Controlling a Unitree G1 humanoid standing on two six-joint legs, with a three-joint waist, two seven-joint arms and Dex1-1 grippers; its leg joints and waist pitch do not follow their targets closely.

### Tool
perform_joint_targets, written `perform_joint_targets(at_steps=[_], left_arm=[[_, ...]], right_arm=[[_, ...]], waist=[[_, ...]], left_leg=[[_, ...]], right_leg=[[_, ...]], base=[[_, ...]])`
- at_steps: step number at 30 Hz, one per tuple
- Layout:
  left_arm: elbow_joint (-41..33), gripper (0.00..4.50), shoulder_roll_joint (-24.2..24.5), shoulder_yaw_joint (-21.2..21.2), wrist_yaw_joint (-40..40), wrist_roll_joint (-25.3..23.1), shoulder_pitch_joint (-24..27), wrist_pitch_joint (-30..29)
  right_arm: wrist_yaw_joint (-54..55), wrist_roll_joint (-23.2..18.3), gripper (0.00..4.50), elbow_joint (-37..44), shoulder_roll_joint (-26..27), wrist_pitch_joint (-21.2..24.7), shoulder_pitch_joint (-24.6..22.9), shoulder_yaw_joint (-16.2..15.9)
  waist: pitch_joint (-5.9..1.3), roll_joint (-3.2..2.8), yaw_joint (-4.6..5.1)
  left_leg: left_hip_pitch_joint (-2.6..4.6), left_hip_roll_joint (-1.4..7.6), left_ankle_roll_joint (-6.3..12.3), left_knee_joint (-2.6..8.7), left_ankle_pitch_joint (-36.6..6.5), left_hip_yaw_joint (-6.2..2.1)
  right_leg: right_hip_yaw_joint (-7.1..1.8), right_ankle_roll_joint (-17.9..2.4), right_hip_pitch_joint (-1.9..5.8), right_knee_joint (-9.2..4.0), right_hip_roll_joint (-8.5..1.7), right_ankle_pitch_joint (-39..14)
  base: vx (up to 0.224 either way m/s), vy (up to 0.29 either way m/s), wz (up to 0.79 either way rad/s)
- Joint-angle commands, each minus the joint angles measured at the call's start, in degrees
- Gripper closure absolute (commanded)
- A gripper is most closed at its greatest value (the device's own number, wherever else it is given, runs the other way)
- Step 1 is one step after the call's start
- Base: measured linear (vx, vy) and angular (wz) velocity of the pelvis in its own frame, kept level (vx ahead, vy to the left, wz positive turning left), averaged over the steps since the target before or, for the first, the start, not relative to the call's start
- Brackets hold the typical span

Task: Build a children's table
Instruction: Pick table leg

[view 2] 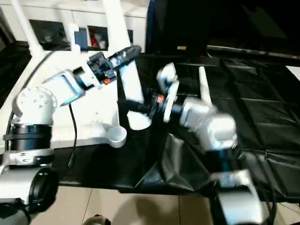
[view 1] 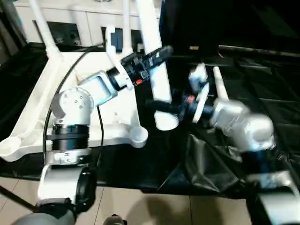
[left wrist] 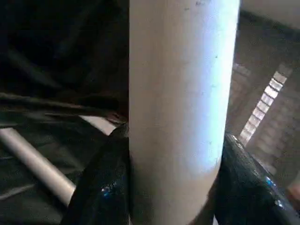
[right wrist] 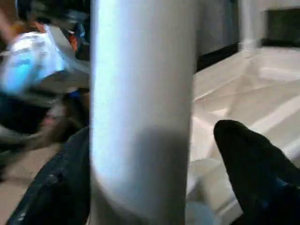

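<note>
The white tabletop point(view 1: 42, 108) lies underside up on the left, with two legs point(view 1: 44, 28) standing in its far corner sockets. Its near corner socket point(view 1: 137, 135) is empty. A long white leg point(view 1: 159, 84) hangs nearly upright just right of that socket, its lower end above the black cloth. My left gripper point(view 1: 157, 55) is shut on this leg, both fingers point(left wrist: 101, 187) pressed against it. Lower down, my right gripper point(view 1: 159, 105) stands open around the same leg point(right wrist: 140, 103), one finger point(right wrist: 253, 168) clearly apart from it. Another leg point(view 1: 219, 86) lies on the cloth.
A black crumpled cloth point(view 1: 262, 79) covers the work surface to the right. A white cabinet point(view 1: 89, 18) stands behind the tabletop. Light floor tiles point(view 1: 140, 206) run along the near edge. A black cable point(view 1: 70, 75) loops over my left arm.
</note>
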State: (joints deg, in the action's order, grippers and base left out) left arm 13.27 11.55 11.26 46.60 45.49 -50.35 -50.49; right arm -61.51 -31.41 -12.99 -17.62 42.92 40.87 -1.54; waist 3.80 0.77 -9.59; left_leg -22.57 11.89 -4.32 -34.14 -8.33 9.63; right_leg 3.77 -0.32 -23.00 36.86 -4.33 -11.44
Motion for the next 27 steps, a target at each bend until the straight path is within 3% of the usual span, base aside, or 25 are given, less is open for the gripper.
perform_joint_targets(at_steps=[1, 5, 10, 11, 16, 18, 20, 22, 26, 27], left_arm=[[-1.9, 2.62, 0.6, -1.5, 4.7, 2.3, -1.1, -1.7], [-2.1, 2.62, 1.1, -1.3, 8.7, 4.7, -2.3, -2.5], [-2.7, 2.63, 1.6, -2.1, 10.1, 4.9, -1.7, -2.4], [-2.8, 2.63, 1.6, -2.2, 10.3, 4.8, -1.6, -2.4], [-2.7, 2.63, 1.8, -2.2, 10.3, 4.1, -1.2, -2.1], [-0.7, 2.63, 1.3, -2.1, 6.5, 0.9, -1.7, 0.9], [1.9, 2.07, 0.6, -1.3, 1.2, -1.6, -2.7, 3.1], [5.1, 1.93, -0.6, 0.4, -5.8, -4.5, -3.7, 6.7], [4.5, 1.52, -1.6, -0.9, -13.0, -9.5, -2.7, 10.2], [4.2, 1.49, -2.2, -1.1, -15.7, -11.1, -2.3, 10.7]], right_arm=[[-1.9, -0.6, 0.51, -1.1, -1.8, 2.0, 1.3, 1.0], [-7.0, 1.1, 0.68, -1.3, -5.5, 3.1, 1.3, -4.0], [-6.2, 2.2, 0.88, -2.5, -5.0, 3.4, 1.5, -5.8], [-6.1, 2.5, 1.14, -2.7, -4.9, 3.3, 1.6, -6.0], [-4.8, 3.0, 1.61, -3.5, -4.1, 2.1, 2.1, -6.2], [-2.2, 3.6, 1.65, -3.9, -2.9, 1.0, 2.1, -5.4], [0.6, 4.2, 1.83, -4.1, -2.0, 0.1, 2.0, -4.8], [7.4, 5.7, 2.03, -4.3, 0.4, -1.6, 1.7, -3.2], [13.0, 7.5, 2.39, -3.3, 2.7, -3.7, 0.8, -2.6], [14.5, 8.6, 2.4, -2.7, 3.2, -4.6, 0.5, -3.0]], waist=[[-4.71, -0.81, 0.06], [-4.63, -0.38, -0.01], [-4.67, -0.01, -0.03], [-4.68, -0.03, -0.03], [-4.68, -0.1, -0.01], [-4.64, -0.09, -0.04], [-4.64, -0.08, -0.01], [-4.69, 0.02, -0.06], [-4.83, 0.06, 0.11], [-4.88, 0.32, 0.14]], left_leg=[[1.43, 0.9, -1.78, 3.73, -13.0, -0.17], [1.33, 0.9, -1.93, 3.63, -12.7, -0.08], [1.3, 0.93, -1.96, 3.67, -12.2, -0.13], [1.27, 0.93, -1.93, 3.68, -12.0, -0.11], [1.29, 0.92, -2.13, 3.66, -12.1, -0.1], [1.27, 0.99, -2.26, 3.75, -12.2, -0.15], [1.37, 1.0, -2.82, 3.8, -12.7, -0.16], [1.46, 0.89, -3.67, 3.78, -12.4, -0.17], [1.23, 1.02, -3.91, 3.93, -11.4, -0.36], [1.22, 0.94, -3.76, 3.86, -11.0, -0.27]], right_leg=[[-2.3, -11.9, 3.14, -4.35, -3.21, -4.7], [-2.32, -11.9, 3.2, -4.32, -3.36, -5.6], [-2.33, -11.2, 3.08, -4.47, -3.46, -7.3], [-2.34, -11.3, 3.07, -4.41, -3.44, -7.2], [-2.36, -11.2, 2.99, -4.4, -3.46, -7.1], [-2.38, -10.9, 2.97, -4.52, -3.54, -7.6], [-2.42, -10.2, 2.89, -4.56, -3.51, -8.3], [-2.43, -9.7, 2.82, -4.66, -3.62, -8.8], [-2.39, -8.7, 3.04, -4.36, -3.59, -6.1], [-2.4, -8.5, 3.15, -4.28, -3.51, -5.1]], base=[[0.0, 0.0, 0.0], [0.0, 0.0, 0.0], [0.0, 0.0, 0.0], [0.0, 0.0, 0.0], [0.0, 0.0, 0.0], [0.0, 0.0, 0.0], [0.0, 0.0, 0.0], [0.0, 0.0, 0.0], [0.0, 0.0, 0.0], [0.0, 0.0, 0.0]])
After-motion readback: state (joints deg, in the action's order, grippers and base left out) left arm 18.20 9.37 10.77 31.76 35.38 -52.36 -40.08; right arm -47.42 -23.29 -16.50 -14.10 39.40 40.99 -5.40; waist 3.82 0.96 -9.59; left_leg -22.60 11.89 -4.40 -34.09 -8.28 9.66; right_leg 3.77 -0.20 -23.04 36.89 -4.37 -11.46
